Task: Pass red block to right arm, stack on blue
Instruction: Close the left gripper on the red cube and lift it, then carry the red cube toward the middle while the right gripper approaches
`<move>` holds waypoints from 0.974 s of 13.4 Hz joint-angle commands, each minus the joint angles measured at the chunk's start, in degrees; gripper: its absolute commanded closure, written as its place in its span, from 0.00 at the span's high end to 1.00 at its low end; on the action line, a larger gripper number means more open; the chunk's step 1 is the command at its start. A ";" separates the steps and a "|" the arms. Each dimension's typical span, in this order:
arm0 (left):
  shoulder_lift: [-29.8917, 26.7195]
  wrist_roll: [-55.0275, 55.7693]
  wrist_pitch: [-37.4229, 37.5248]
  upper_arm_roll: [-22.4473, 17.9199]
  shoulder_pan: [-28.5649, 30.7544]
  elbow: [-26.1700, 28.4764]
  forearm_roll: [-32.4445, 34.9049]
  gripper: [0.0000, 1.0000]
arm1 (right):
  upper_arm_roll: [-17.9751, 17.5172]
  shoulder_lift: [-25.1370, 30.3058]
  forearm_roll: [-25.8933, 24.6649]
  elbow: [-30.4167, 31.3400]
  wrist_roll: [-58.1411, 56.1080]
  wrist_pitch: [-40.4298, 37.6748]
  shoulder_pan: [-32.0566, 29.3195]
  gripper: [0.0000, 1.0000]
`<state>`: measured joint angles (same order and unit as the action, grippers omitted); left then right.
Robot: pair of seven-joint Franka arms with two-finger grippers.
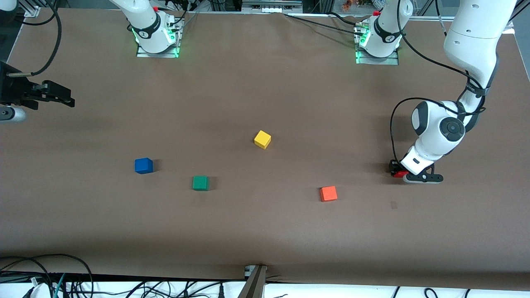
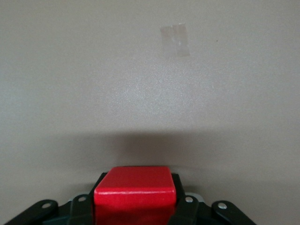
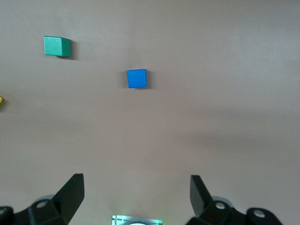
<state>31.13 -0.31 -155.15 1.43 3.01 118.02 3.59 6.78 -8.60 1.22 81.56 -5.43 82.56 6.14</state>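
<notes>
The red block (image 1: pixel 401 174) sits low at the table surface toward the left arm's end, between the jaws of my left gripper (image 1: pixel 398 171). In the left wrist view the red block (image 2: pixel 135 192) fills the space between the black fingers (image 2: pixel 182 197), which press on both its sides; the left gripper (image 2: pixel 135 208) is shut on it. The blue cube (image 1: pixel 143 165) rests on the table toward the right arm's end and shows in the right wrist view (image 3: pixel 136 78). My right gripper (image 1: pixel 62 98) hovers open and empty over that end's table edge, and in its own view (image 3: pixel 136 182) its jaws stand wide apart.
A green cube (image 1: pixel 200 183) lies beside the blue one, slightly nearer the camera, also in the right wrist view (image 3: pixel 56 46). A yellow cube (image 1: pixel 262 139) sits mid-table. An orange cube (image 1: pixel 328 193) lies between the green cube and the left gripper. A tape patch (image 1: pixel 393 205) marks the table.
</notes>
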 commanded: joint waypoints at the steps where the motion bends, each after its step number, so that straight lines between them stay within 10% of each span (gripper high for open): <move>1: -2.57 -0.57 12.36 1.63 -0.20 -5.06 0.28 0.16 | -0.10 -1.16 0.80 -0.97 -0.46 -0.56 -0.16 1.00; 5: -2.66 -1.27 32.95 5.67 0.41 -17.54 0.19 0.16 | -0.19 -3.44 1.15 -1.05 -0.37 -0.38 -0.25 1.00; 8: -3.09 -10.10 33.86 6.83 0.51 -19.93 -9.43 0.18 | -1.07 -4.23 3.95 -1.05 -0.11 -0.30 0.80 1.00; 13: -2.92 -40.25 33.25 7.44 -0.20 -21.26 -31.94 0.11 | -1.07 -9.67 23.95 -1.05 -0.01 -0.38 0.72 1.00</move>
<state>27.98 -31.61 -122.47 8.08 2.94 97.94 -22.24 5.71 -14.97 18.32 81.65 -5.21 82.59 7.58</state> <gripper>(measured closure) 0.441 0.000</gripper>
